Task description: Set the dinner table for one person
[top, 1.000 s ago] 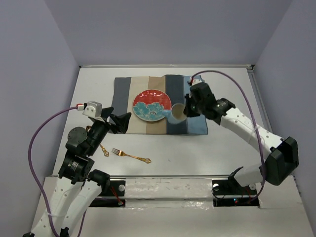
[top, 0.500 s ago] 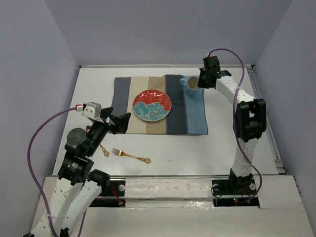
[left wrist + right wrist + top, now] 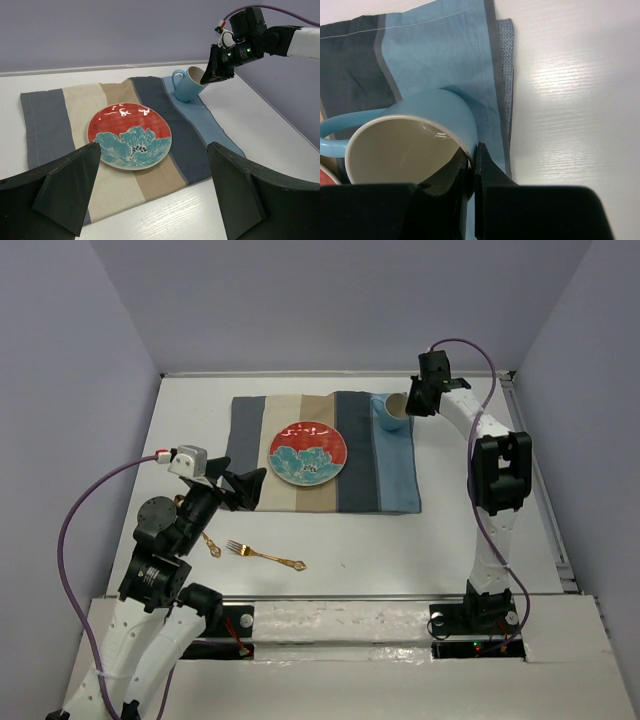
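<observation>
The white dinner table carries a striped cloth mat with a red and teal plate on it. My right gripper is shut on the rim of a light blue mug, one finger inside and one outside. The mug is tilted over the mat's far right corner. The left wrist view shows the mug there too. My left gripper is open and empty, by the mat's left edge. A gold fork and a gold spoon lie on the table near it.
Grey walls close the table at the back and sides. A raised rail runs along the right edge. My left arm's purple cable loops out to the left.
My right gripper has carried the mug from beside the plate to the mat's far right corner, and the arm has stretched out. The left arm has not moved.
</observation>
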